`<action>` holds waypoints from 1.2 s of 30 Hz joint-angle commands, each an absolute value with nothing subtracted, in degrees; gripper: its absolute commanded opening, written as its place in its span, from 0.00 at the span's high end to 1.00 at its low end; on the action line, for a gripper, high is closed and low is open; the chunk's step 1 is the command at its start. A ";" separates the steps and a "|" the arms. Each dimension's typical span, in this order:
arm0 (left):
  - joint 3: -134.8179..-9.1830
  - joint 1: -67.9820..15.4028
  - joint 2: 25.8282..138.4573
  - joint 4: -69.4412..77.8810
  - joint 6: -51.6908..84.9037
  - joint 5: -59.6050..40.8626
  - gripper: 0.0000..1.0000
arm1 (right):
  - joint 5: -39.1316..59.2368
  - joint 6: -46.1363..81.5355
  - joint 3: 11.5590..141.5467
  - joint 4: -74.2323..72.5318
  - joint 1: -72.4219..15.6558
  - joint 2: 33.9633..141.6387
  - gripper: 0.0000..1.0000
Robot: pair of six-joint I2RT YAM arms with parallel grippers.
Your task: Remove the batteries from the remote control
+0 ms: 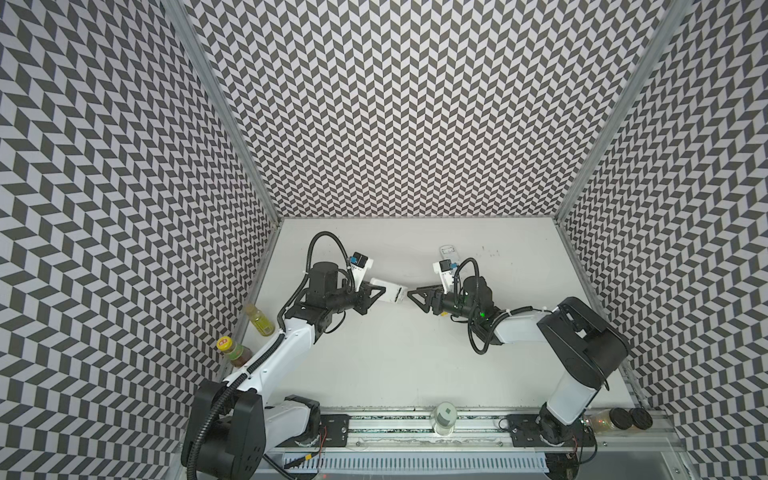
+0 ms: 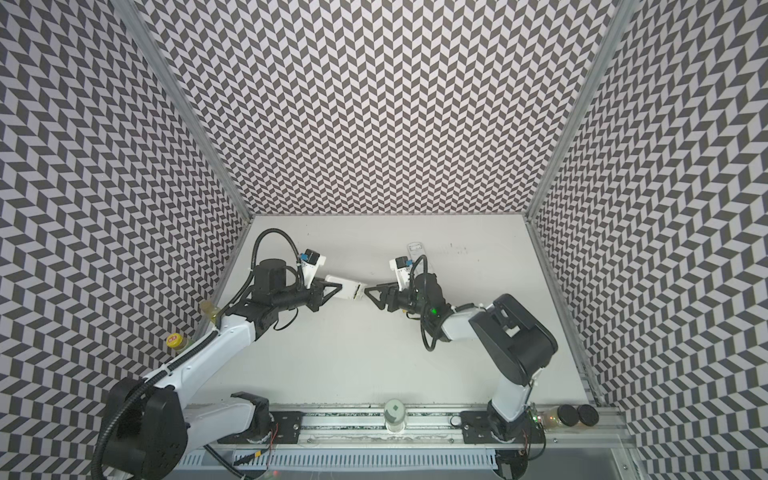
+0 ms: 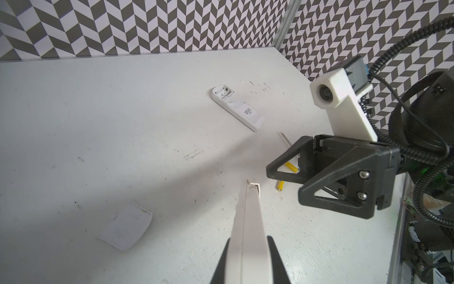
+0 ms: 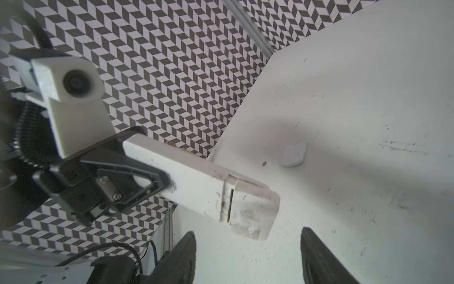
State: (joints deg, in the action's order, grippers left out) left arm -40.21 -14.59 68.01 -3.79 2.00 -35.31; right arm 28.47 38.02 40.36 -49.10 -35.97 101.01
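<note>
My left gripper is shut on a white remote control and holds it above the table, free end toward the right arm. Its battery compartment still has its cover on in the right wrist view. My right gripper stands open just off that end, nothing between its fingers. Two yellow batteries lie on the table under the right gripper. A white battery cover lies flat nearby.
A second white remote lies face down near the back, its compartment open. A thin screwdriver shaft shows beside the right gripper. Bottles stand at the left edge, a jar on the front rail.
</note>
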 commanded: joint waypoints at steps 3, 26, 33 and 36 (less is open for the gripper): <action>-40.41 -14.41 67.11 -2.19 1.05 -31.40 1.00 | 25.48 37.80 46.80 -45.60 -37.95 106.58 0.33; -41.86 -12.48 65.68 -3.87 -1.37 -23.41 1.00 | 25.50 36.17 53.75 -43.24 -37.32 115.61 0.50; -42.01 -12.21 65.49 -4.16 -2.11 -26.54 1.00 | 23.84 32.62 52.16 -38.72 -36.56 112.06 0.55; -43.68 -12.08 65.63 -5.94 -2.37 -26.21 1.00 | 24.42 32.57 50.74 -36.56 -36.86 110.72 0.67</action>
State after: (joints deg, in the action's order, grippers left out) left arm -40.62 -12.34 66.92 -5.63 -1.65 -25.21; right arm 25.04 34.26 51.92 -37.76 -36.86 113.71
